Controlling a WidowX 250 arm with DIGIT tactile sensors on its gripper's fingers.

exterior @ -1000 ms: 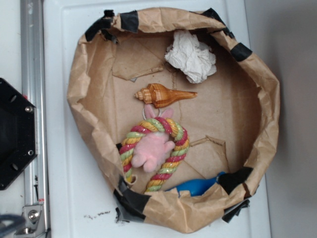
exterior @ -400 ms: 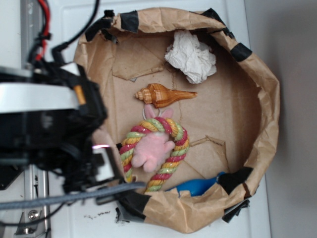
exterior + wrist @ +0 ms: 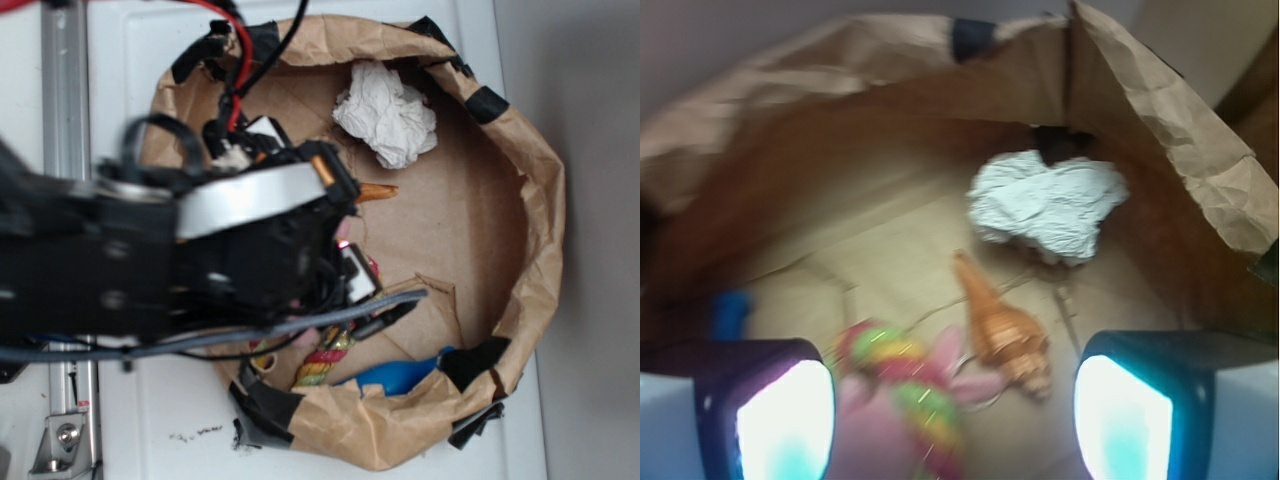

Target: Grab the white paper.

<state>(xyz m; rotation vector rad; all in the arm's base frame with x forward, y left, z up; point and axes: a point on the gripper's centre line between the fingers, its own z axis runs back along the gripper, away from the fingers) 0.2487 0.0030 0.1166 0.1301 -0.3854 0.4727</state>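
White tabletop [image 3: 130,60] with a metal rail [image 3: 62,110] along its left edge; on it sits a brown paper bag [image 3: 535,200] rolled down into a shallow bowl, black tape patches on the rim.

Change vs earlier frames: arm [image 3: 150,265] was absent 1.0 s ago, over the bag's left rim 0.4 s ago, and is now further in over the bag floor. In the exterior view it now covers the pink plush toy [image 3: 890,425], most of the striped rope ring [image 3: 325,362] and all but the pointed tip of the brown seashell [image 3: 378,190]. Nothing in the bag looks moved.

Wrist view, near to far:
- Fingers [image 3: 780,420] wide open, one pad at each lower corner, nothing between them. Gripper [image 3: 955,415] empty.
- Plush toy and rope ring just ahead of the left pad, blurred.
- Seashell lies between the pads, slightly nearer the right one, tip pointing away from the camera.
- Blue object [image 3: 730,312] at the left, partly hidden.
- White paper [image 3: 1048,207] beyond the shell tip, ahead and to the right of centre, resting on the bag floor close to the far wall. Well apart from both pads, no contact.

Exterior view: white paper [image 3: 385,112] in the bag's upper part near the rim, fully visible, clear of the arm.
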